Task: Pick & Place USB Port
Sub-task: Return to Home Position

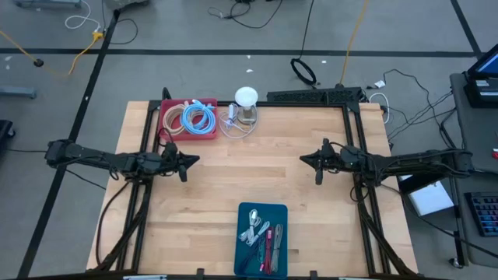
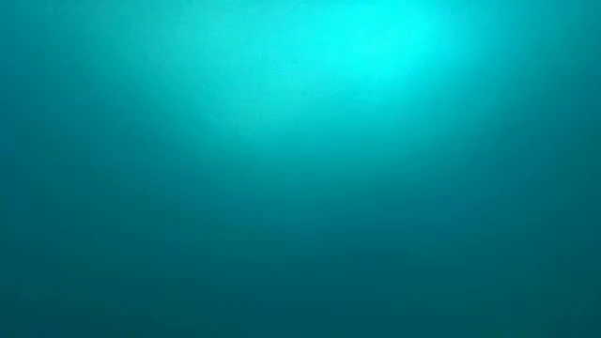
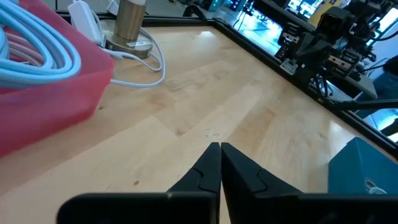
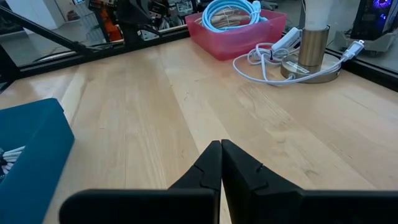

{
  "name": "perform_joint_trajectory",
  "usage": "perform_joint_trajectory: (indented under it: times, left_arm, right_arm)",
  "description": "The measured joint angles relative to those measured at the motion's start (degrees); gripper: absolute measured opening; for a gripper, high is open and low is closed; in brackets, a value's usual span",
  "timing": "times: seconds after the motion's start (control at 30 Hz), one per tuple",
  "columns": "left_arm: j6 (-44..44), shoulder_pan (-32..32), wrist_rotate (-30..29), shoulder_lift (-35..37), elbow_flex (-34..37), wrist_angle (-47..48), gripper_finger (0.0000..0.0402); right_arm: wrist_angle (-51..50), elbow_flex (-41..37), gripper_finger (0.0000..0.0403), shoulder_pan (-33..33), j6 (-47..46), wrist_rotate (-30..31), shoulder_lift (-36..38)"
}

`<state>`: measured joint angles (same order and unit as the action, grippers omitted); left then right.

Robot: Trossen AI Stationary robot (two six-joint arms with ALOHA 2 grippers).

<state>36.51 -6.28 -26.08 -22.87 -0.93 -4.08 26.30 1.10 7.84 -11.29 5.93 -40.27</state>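
Table (image 1: 296, 194): we find no loose cable on its open middle.
Blue bin (image 1: 261, 208), near edge: several cables (image 1: 263, 233) inside, red and purple among them.
Red bin (image 1: 163, 109), far left corner: light-blue coils (image 1: 198, 118) inside.
Lamp stand (image 1: 247, 105) beside it, with a white lead (image 1: 233, 128) looped at its base.
Left gripper (image 1: 187, 161) and right gripper (image 1: 311, 161): fingers pressed together, holding nothing, facing each other across mid-table.
We judge the sorting finished; only parking the arms remains.

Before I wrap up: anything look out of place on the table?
One thing: a white cable lies loose around the lamp base, outside the red bin. The low view shows only blank teal, possibly the blue bin blocking it.
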Motion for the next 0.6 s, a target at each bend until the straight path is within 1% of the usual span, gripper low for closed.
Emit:
perform_joint_trajectory:
  times: [0.13,0.23,0.6]
  left_arm:
    - [0.1,0.0,0.0,0.0,0.0,0.0,0.0025]
    - [0.0,0.0,0.0,0.0,0.0,-0.1,0.0027]
    - [0.2,0.0,0.0,0.0,0.0,-0.1,0.0003]
  right_arm:
    - [0.0,0.0,0.0,0.0,0.0,0.0,0.0]
    - [0.0,0.0,0.0,0.0,0.0,0.0,0.0]
    - [0.0,0.0,0.0,0.0,0.0,0.0,0.0]
